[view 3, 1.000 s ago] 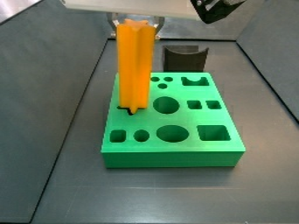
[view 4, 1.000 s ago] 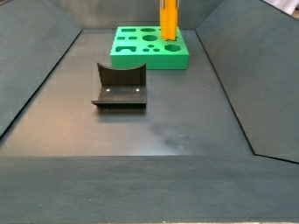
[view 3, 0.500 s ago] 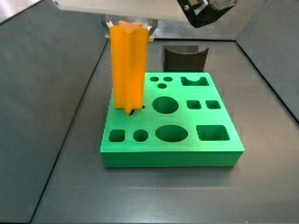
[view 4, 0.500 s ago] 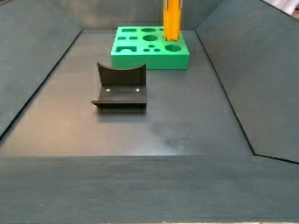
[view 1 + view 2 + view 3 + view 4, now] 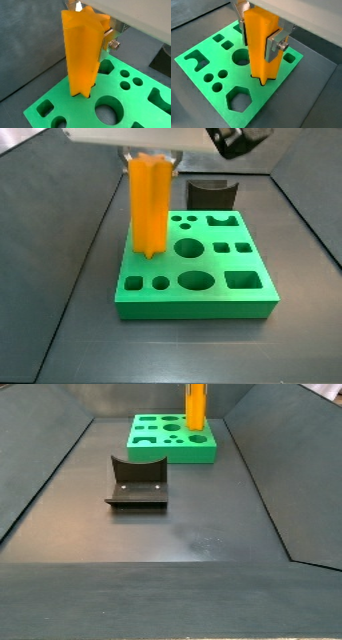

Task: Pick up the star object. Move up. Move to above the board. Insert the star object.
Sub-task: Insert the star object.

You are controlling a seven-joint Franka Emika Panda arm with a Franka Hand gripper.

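Note:
The star object (image 5: 148,208) is a tall orange ridged prism that stands upright. My gripper (image 5: 147,155) is shut on its upper part. In both wrist views the silver fingers (image 5: 274,46) (image 5: 108,39) clamp the star object (image 5: 260,47) (image 5: 83,52) from both sides. Its lower end sits in the star hole midway along one edge of the green board (image 5: 214,300). The board also shows in the wrist views (image 5: 204,60) (image 5: 137,102) and at the far end of a side view (image 5: 167,446), where the star object (image 5: 195,406) rises from it.
The dark fixture (image 5: 211,194) stands just behind the board and shows mid-floor in a side view (image 5: 136,481). The board's other holes, circles, oval, squares and hexagon (image 5: 239,99), are open. Sloped dark walls (image 5: 47,479) border the floor.
The gripper with the star object has moved slightly sideways. The lower end stays at the star hole. The board and the fixture have not moved.

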